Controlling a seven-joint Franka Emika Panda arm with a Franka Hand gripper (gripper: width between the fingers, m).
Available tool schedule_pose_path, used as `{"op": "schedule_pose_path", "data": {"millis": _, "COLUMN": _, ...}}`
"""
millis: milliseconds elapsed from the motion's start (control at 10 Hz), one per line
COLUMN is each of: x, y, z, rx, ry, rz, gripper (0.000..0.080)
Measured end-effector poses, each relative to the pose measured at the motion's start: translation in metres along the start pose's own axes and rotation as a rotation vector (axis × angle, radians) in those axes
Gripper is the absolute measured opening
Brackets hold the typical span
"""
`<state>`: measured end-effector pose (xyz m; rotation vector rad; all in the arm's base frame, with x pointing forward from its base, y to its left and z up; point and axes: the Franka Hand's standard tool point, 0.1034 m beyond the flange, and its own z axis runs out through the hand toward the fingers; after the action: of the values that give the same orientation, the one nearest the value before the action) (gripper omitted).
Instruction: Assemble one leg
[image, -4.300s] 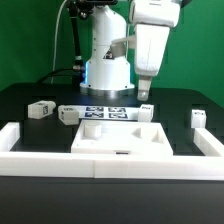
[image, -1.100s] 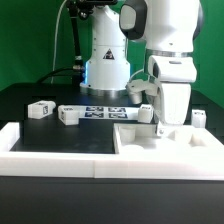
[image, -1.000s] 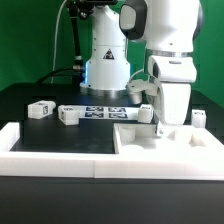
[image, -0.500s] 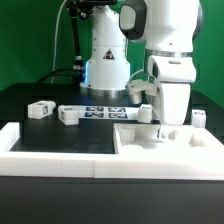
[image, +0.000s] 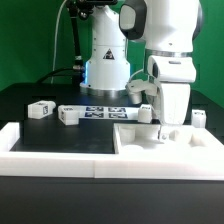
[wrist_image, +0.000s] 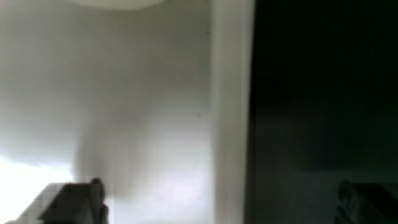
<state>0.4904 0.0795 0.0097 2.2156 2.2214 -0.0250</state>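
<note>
Small white legs with black-and-white tags lie on the black table: one (image: 40, 109) at the exterior view's left, one (image: 70, 115) beside it, one (image: 197, 118) at the far right. My gripper (image: 165, 128) hangs low over the wide flat white panel (image: 140, 140), at the middle of its back edge. In the wrist view my gripper (wrist_image: 217, 195) is open and empty. One dark fingertip (wrist_image: 71, 200) is over the white panel (wrist_image: 125, 110), the other (wrist_image: 365, 198) over the black table, straddling the panel's edge. No leg is held.
The marker board (image: 105, 112) lies before the robot base. A long white border rail (image: 60, 160) runs along the front and up both sides. The panel lies against the rail's right end. Another small tagged part (image: 146, 112) lies just behind my gripper.
Since 4.3 s ago the panel has shifted from the middle to the right, and my arm has come down over it. Over the last second nothing visibly moved.
</note>
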Motion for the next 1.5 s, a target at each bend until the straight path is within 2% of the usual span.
{"op": "schedule_pose_path", "data": {"millis": 100, "x": 0.000, "y": 0.000, "z": 0.000, "rx": -0.001, "ry": 0.000, "rz": 0.000, "gripper": 0.0649}}
{"op": "schedule_pose_path", "data": {"millis": 200, "x": 0.000, "y": 0.001, "z": -0.008, "rx": -0.009, "ry": -0.003, "rz": 0.016, "gripper": 0.0649}}
{"op": "schedule_pose_path", "data": {"millis": 400, "x": 0.004, "y": -0.003, "z": -0.038, "rx": -0.041, "ry": -0.013, "rz": 0.066, "gripper": 0.0649}}
{"op": "schedule_pose_path", "data": {"millis": 600, "x": 0.010, "y": -0.004, "z": -0.058, "rx": -0.059, "ry": -0.019, "rz": 0.172, "gripper": 0.0649}}
{"op": "schedule_pose_path", "data": {"millis": 800, "x": 0.009, "y": -0.005, "z": -0.054, "rx": -0.051, "ry": -0.019, "rz": 0.195, "gripper": 0.0649}}
{"op": "schedule_pose_path", "data": {"millis": 1100, "x": 0.010, "y": -0.006, "z": -0.053, "rx": -0.050, "ry": -0.011, "rz": 0.417, "gripper": 0.0649}}
{"op": "schedule_pose_path", "data": {"millis": 1200, "x": 0.011, "y": -0.009, "z": -0.052, "rx": -0.062, "ry": 0.021, "rz": 0.538, "gripper": 0.0649}}
{"op": "schedule_pose_path", "data": {"millis": 1400, "x": 0.022, "y": -0.028, "z": -0.045, "rx": -0.051, "ry": 0.060, "rz": 0.844, "gripper": 0.0649}}
{"op": "schedule_pose_path", "data": {"millis": 1500, "x": 0.033, "y": -0.034, "z": -0.044, "rx": -0.047, "ry": 0.077, "rz": 0.971, "gripper": 0.0649}}
